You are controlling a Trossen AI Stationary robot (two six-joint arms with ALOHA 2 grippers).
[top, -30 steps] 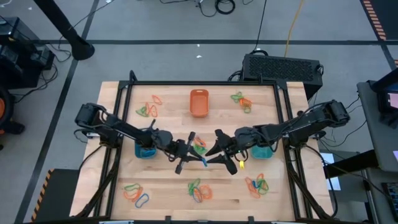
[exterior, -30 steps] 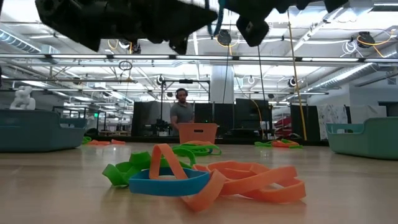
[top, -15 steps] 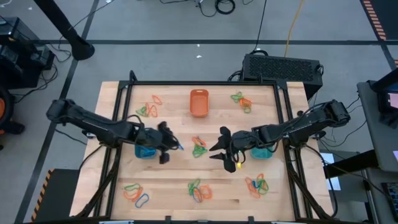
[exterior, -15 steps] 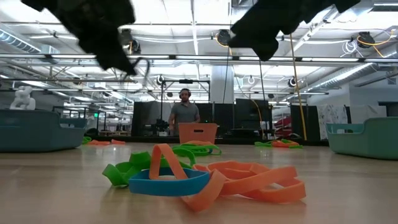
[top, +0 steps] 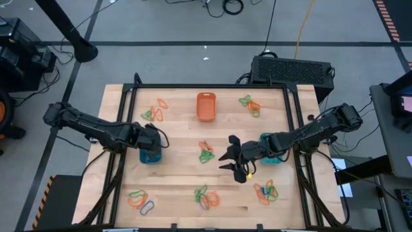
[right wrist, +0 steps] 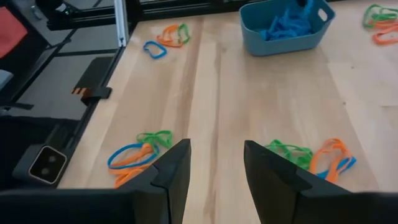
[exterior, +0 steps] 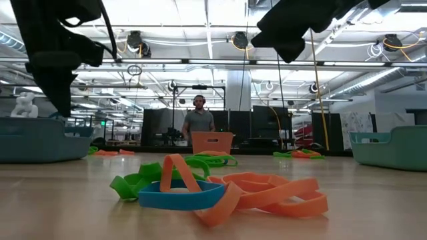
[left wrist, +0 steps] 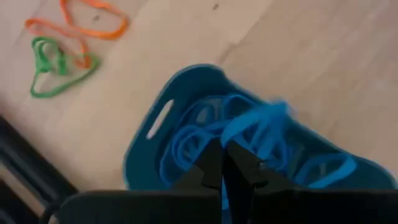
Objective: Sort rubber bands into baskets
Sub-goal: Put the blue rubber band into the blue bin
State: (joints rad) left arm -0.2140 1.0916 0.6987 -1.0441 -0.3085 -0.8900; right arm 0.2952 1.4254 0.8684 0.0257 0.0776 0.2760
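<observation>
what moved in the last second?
The left gripper pulled back from the table's middle to above the blue basket, shut on a blue band that now hangs over the blue bands inside. The right gripper withdrew slightly toward its own side, fingers open, empty. Orange basket, teal basket and the loose piles on the table stayed put.

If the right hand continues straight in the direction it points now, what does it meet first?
Probably nothing soon. The right hand is open and points over bare wood of the table. Far ahead stands the blue basket; it looks slightly off that line, though depth is unclear.
</observation>
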